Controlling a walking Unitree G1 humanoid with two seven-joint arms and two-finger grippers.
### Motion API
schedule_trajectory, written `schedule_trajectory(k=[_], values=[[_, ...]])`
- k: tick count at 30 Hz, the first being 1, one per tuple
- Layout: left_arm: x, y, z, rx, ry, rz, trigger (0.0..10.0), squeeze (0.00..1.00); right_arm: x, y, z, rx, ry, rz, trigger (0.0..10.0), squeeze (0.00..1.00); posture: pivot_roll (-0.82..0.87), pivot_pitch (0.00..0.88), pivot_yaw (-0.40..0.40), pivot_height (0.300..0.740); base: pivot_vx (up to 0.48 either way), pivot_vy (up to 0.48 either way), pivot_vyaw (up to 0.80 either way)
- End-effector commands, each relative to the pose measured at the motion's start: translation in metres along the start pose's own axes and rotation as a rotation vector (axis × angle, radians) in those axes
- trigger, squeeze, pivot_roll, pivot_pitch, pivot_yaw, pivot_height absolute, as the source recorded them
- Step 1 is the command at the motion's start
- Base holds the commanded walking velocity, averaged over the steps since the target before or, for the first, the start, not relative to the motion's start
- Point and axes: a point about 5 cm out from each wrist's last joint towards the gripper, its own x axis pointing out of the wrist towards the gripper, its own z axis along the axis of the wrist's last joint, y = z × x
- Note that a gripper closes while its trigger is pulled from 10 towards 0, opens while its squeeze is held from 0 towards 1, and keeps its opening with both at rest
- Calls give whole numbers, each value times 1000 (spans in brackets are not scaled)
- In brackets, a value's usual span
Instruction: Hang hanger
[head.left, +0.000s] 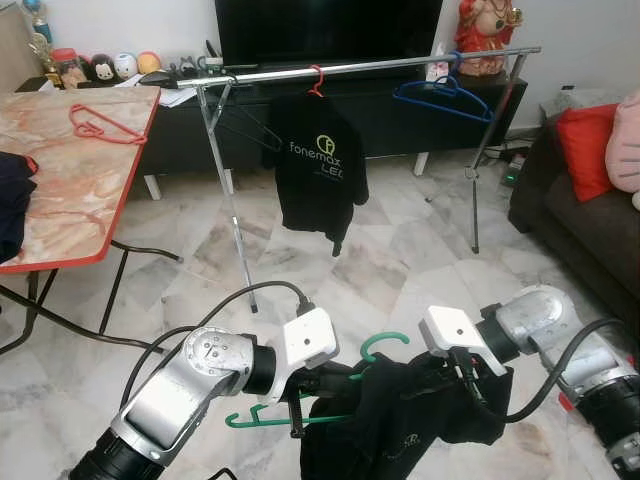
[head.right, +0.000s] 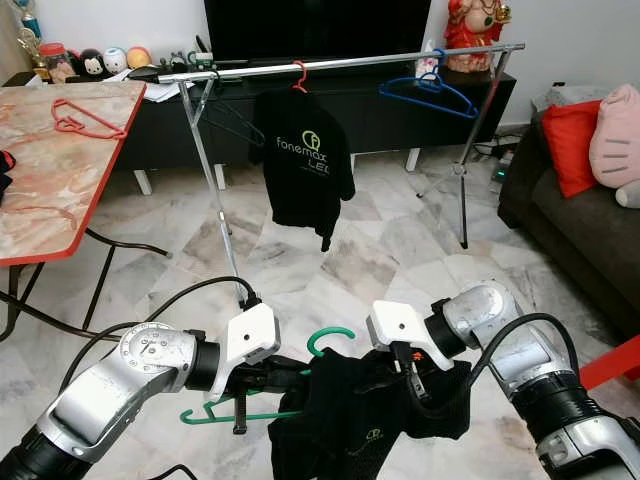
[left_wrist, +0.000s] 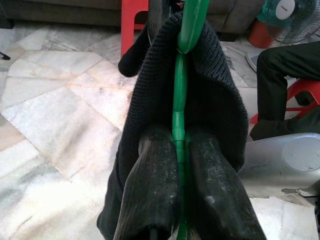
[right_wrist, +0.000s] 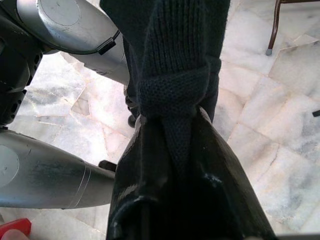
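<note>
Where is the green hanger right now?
In the left eye view, the green hanger is low and central, pinched by the left gripper, with a black garment draped over it.

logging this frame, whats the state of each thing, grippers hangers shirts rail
left gripper: shut on green hanger
right gripper: shut on black garment
green hanger: held low, not on the rail
black garment: draped on the green hanger
clothes rail: standing
black t-shirt: hanging from the rail
blue hanger: bare, on the rail
red hanger: lying on the table
</note>
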Motion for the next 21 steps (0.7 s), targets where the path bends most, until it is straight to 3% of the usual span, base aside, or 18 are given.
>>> schedule_trajectory(k=[1,14,15,21], values=[[-2,8,23,84,-68,39,10000,0,10,3,1,-18,21,59,0,0,-20,0,-50,740,0,0,0],[-2,12,27,107,-70,42,10000,0,12,4,1,-18,20,66,0,0,-23,0,-47,740,0,0,0],[-2,11,26,112,-68,35,10000,1000,12,4,1,-18,20,67,0,0,-23,0,-46,740,0,0,0],[-5,12,21,117,-33,25,10000,1000,11,4,0,-18,30,53,0,0,-21,0,-44,740,0,0,0]])
